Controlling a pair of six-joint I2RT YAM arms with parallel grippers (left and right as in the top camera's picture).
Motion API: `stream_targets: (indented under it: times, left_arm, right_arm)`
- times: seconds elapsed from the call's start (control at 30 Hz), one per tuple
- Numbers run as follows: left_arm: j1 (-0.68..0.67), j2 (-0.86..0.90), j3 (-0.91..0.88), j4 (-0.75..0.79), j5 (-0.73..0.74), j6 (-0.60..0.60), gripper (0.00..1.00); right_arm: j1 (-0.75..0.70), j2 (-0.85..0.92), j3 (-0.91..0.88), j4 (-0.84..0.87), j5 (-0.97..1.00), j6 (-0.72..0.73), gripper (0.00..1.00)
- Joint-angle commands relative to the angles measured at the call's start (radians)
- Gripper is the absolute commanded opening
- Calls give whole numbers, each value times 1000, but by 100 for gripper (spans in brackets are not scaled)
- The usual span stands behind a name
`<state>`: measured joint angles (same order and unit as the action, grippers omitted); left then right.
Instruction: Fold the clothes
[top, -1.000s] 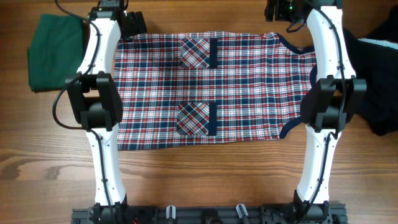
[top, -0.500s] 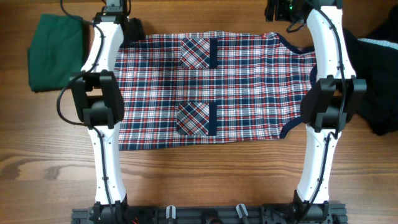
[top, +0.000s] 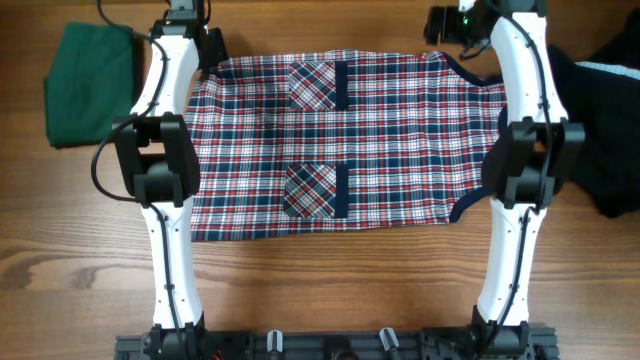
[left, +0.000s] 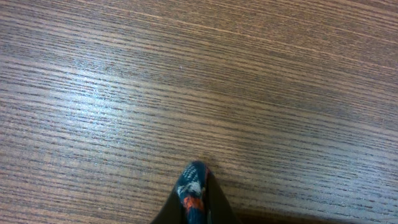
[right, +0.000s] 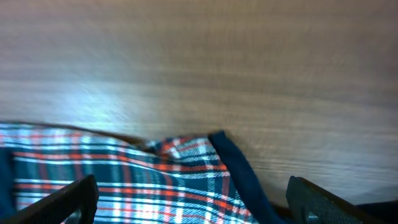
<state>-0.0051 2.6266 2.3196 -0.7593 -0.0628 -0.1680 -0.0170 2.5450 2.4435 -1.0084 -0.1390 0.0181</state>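
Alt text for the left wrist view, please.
The left gripper is shut on a small pinch of the plaid dress at the bottom edge of the frame. The wood-grain table fills the rest of the view.

Lab: two-arm rig (top: 300, 345) on wooden table (top: 330, 285)

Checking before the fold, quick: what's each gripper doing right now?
Left gripper: closed, pinching the plaid dress at its edge.
Right gripper: open, holding nothing, over the dress corner.

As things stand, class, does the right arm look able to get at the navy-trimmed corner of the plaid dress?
Probably yes: the right gripper is open, the navy-trimmed corner of the plaid dress shows between its fingers, and nothing covers that corner.
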Motion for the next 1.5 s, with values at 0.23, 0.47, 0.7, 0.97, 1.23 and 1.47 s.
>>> stream_targets:
  times: [0.23, 0.47, 0.7, 0.97, 1.23, 1.47]
  left_arm:
    - [5, 20, 3, -3, -10, 4, 4]
    - [5, 20, 3, -3, -10, 4, 4]
    - [8, 20, 3, -2, -11, 4, 4]
    - [19, 20, 3, -2, -10, 4, 4]
    - [19, 20, 3, 5, -10, 4, 4]
    - [19, 21, 3, 19, -10, 4, 4]
  right_arm:
    - [-6, 83, 2, 26, -43, 11, 96]
    - [-6, 107, 2, 25, -59, 16, 92]
    - [3, 132, 2, 37, -88, 19, 89]
    - [9, 133, 2, 66, -87, 37, 86]
    - [9, 133, 2, 73, -49, 45, 81]
    - [9, 134, 2, 89, -11, 48, 80]
